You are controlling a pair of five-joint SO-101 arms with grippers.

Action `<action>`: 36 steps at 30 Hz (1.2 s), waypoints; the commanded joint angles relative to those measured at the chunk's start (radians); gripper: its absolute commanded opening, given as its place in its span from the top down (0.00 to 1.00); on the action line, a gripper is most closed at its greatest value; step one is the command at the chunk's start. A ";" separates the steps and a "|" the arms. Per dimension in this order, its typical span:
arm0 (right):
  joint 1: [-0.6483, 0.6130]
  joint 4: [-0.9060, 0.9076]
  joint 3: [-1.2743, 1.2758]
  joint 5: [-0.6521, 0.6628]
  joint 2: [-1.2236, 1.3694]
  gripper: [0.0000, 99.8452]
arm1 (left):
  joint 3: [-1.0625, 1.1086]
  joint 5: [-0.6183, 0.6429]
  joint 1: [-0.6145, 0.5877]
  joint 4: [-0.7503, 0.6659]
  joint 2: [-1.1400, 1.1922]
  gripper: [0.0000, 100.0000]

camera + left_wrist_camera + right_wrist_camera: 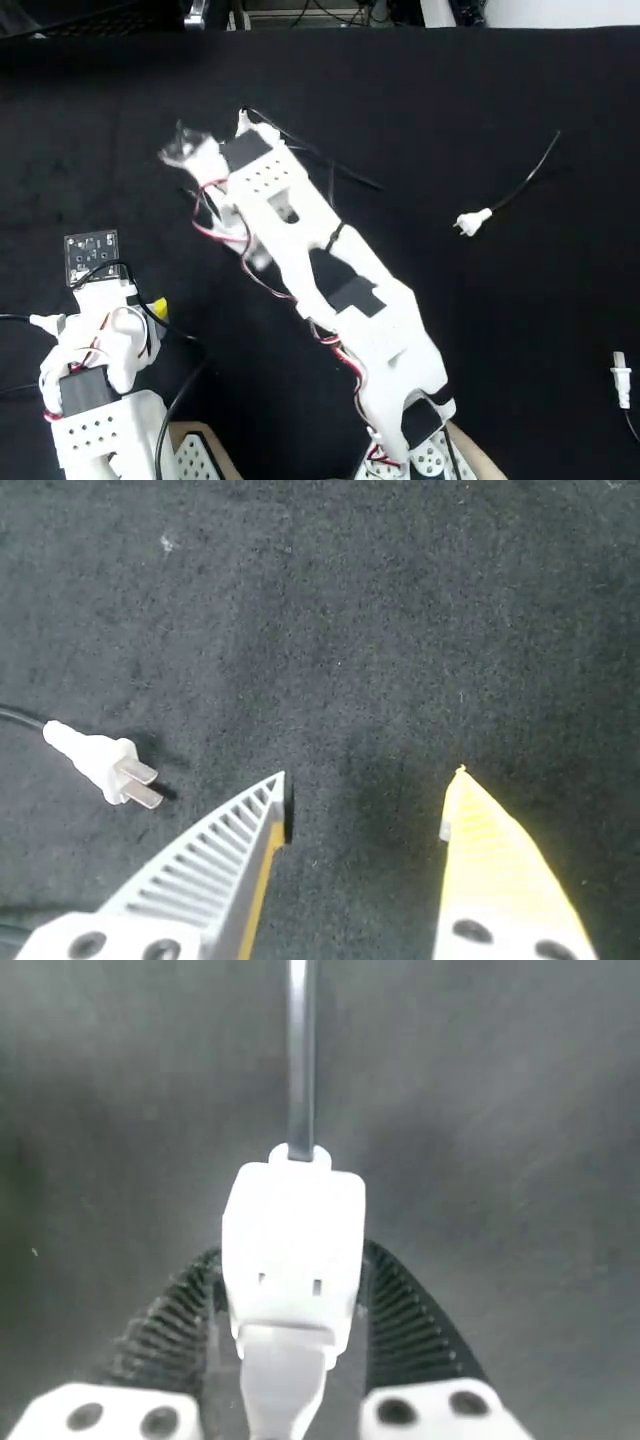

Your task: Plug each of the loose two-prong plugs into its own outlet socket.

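Note:
My right gripper (292, 1252) is shut on a white socket block (292, 1220) whose black cable (300, 1060) runs away from it. A narrower white piece (285, 1380) sits at the block's near end between the black fingers (400, 1310); I cannot tell whether it is a plug. In the high view this gripper (190, 152) hangs over the left half of the table. My left gripper (370, 775) is open just above the cloth, with a loose white two-prong plug (105, 768) lying beside its white finger (225, 845). That plug (45, 322) lies by the left arm.
Another loose plug (473, 222) lies at the right on a black cable (530, 170). A third plug (621, 378) rests at the right edge. The right arm (340, 280) stretches diagonally across the black cloth (480, 90). A cable (345, 175) trails beside it.

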 commanded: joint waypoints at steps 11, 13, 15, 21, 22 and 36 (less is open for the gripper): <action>0.126 -0.126 -0.552 0.009 0.157 0.99 | -0.008 -0.011 0.015 0.012 -0.008 0.74; 0.167 -0.178 -0.588 0.008 0.202 0.99 | -0.008 -0.011 0.015 0.012 -0.008 0.74; 0.192 -0.204 -0.630 0.005 0.237 0.99 | -0.008 -0.011 0.015 0.012 -0.008 0.74; 0.245 -0.216 -0.785 0.003 0.320 0.99 | -0.007 -0.011 0.050 0.012 -0.005 0.74; 0.256 -0.216 -0.809 0.003 0.335 0.99 | -0.007 -0.011 0.050 0.012 -0.005 0.74; 0.264 -0.511 -1.017 0.002 0.727 0.99 | -0.007 -0.011 0.051 0.012 -0.006 0.74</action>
